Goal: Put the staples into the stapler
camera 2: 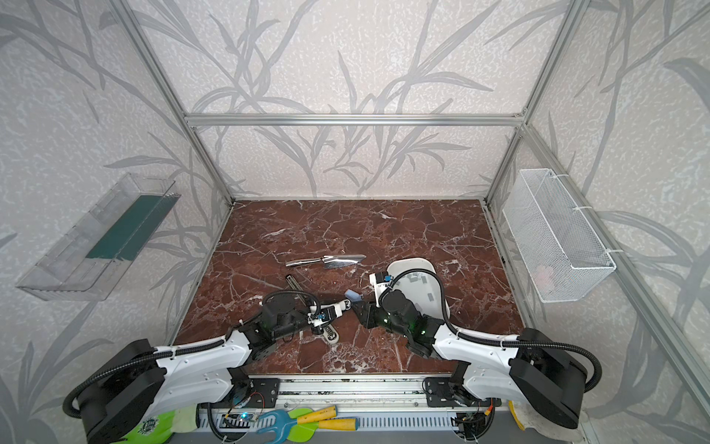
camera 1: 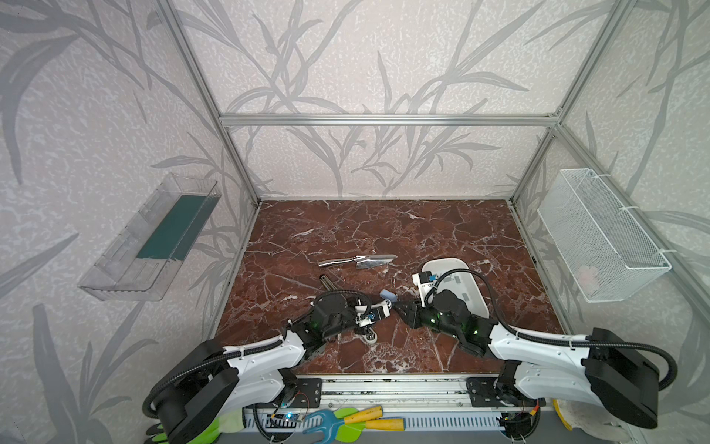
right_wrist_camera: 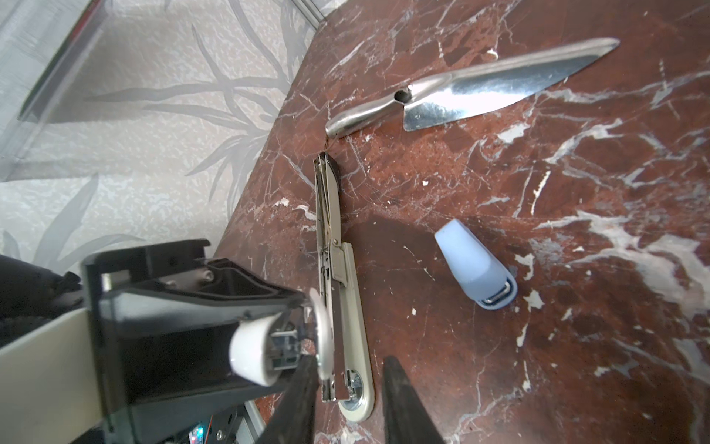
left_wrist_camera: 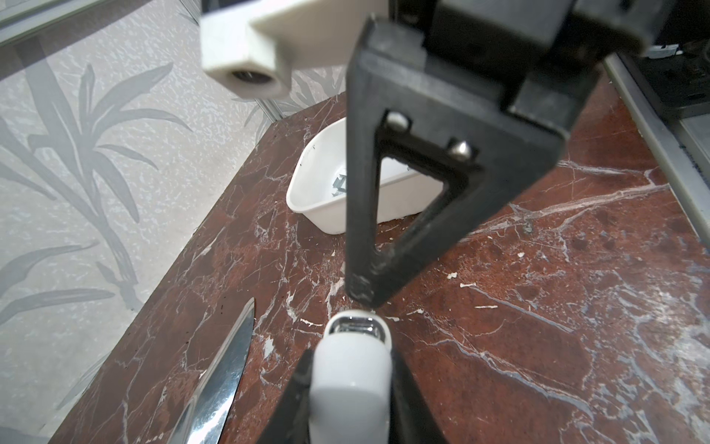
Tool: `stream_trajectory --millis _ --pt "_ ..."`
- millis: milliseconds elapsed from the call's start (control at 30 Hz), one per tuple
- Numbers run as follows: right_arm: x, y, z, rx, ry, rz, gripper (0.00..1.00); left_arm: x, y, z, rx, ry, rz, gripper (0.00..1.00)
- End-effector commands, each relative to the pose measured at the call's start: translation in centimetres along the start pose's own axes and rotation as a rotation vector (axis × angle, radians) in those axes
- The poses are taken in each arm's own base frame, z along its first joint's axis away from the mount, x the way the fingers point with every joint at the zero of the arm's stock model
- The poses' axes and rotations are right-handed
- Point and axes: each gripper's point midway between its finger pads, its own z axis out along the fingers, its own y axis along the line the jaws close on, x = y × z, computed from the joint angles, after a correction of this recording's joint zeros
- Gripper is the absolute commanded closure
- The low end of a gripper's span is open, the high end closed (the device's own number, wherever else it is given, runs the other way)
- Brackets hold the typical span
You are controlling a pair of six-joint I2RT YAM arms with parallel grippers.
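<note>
The job looks only partly done. The left gripper (left_wrist_camera: pixel 351 361) is pressed tight on a small white stapler (right_wrist_camera: pixel 251 351) and holds it up off the table (camera 1: pixel 384 230). In the right wrist view the white stapler looks a bit open, with shiny metal showing inside, but it is hard to be sure.

The right gripper (right_wrist_camera: pixel 347 369) is very near the front of the white stapler. Its two fingers are a little apart, and nothing shows between them. No staple strip can be seen in it.

The staples (left_wrist_camera: pixel 340 186) are small grey strips lying in the white tray (left_wrist_camera: pixel 319 219), which sits on the table behind the right arm. No strip can be seen inside the white stapler.

A blue stapler (right_wrist_camera: pixel 474 269) stands on the table near the two grippers. A long beige stapler (right_wrist_camera: pixel 342 276) lies folded open just beside the left gripper. A shiny metal knife (right_wrist_camera: pixel 472 92) lies farther back.

So, most likely, the holding part is done. What is left is to pick a strip from the tray, slide it into the white stapler and shut it.
</note>
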Motion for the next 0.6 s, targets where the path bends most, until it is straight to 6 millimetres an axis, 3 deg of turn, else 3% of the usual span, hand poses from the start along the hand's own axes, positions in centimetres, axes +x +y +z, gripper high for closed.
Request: stream_trajectory --millis 0,300,567 --pt "-0.4 1.2 0.4 -0.044 -0.006 -0.006 0.70 -1.8 0.2 -0.5 -0.005 -0.077 0.020 1.00" --pt "-0.9 1.7 0.1 -0.060 -0.020 -0.018 0.71 -1.6 0.2 -0.2 -0.003 -0.077 0.026 1.00" --pt "-1.3 0.8 -1.4 -0.025 -0.072 -0.033 0.70 -0.7 0.6 0.6 -0.017 -0.037 0.023 1.00"
